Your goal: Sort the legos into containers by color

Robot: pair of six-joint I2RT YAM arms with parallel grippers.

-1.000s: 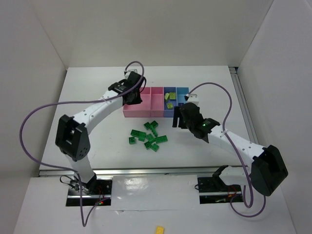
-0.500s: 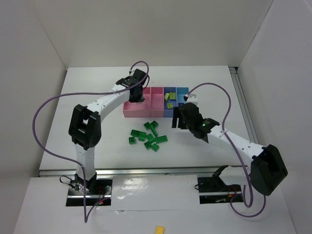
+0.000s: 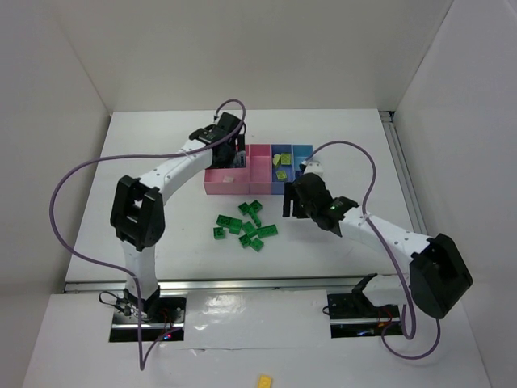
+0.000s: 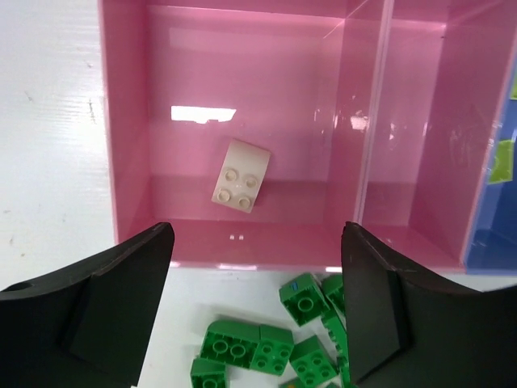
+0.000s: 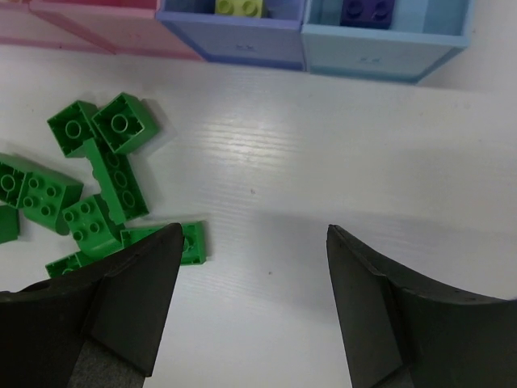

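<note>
The containers [image 3: 266,187] stand in a row: two pink, one blue, one light blue. My left gripper [image 4: 257,307] hangs open above the near wall of the left pink tray [image 4: 129,162]; a pale whitish brick [image 4: 240,175] lies loose on that tray's floor. Several green legos [image 3: 246,225] lie in a pile in front of the trays, also in the left wrist view [image 4: 271,343]. My right gripper [image 5: 254,299] is open over bare table, right of the green pile [image 5: 97,178]. A yellow-green brick [image 5: 239,7] sits in the blue tray, a purple one [image 5: 367,10] in the light blue tray.
Purple cables loop from both arms above the table. White walls close the table at the back and both sides. A lone yellow brick [image 3: 264,378] lies on the near ledge below the arm bases.
My left gripper went from shut to open over the left pink tray, and the pale brick now lies loose in it. The right arm has shifted only slightly.
</note>
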